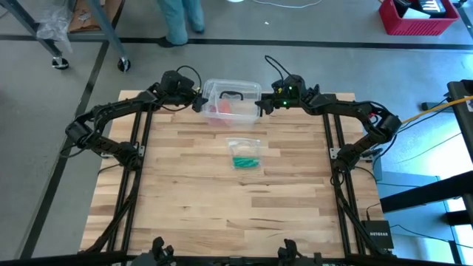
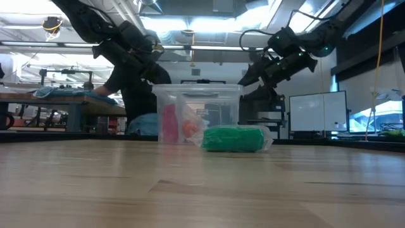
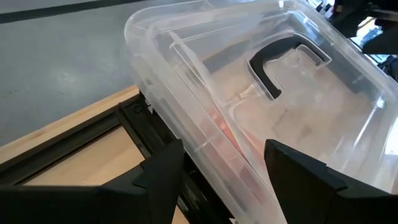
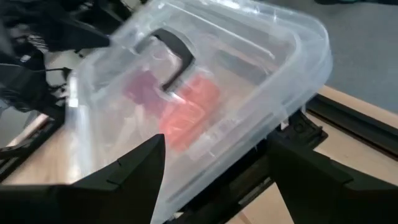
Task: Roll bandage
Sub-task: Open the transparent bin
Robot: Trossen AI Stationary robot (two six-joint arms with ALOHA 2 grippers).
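Bandage in wrapper at table centre; both grippers flanking the clear box at the far edge.

Item: bandage (image 1: 244, 162), green, bunched in a short lump inside a thin clear plastic wrapper (image 1: 244, 148), lying on the wooden table (image 1: 222, 214) near its middle, just in front of the box and apart from both arms. Clear plastic box (image 1: 230, 101) with black handle (image 1: 232, 95) stands at the middle of the table's far edge; pink and orange contents show through its walls. Left gripper (image 1: 198, 103) sits at the box's left end, fingers (image 3: 163, 174) spread, holding nothing. Right gripper (image 1: 261, 107) sits at the box's right end, fingers (image 4: 140, 163) likewise spread, empty. A person (image 1: 181, 18) stands on the floor beyond the far edge.
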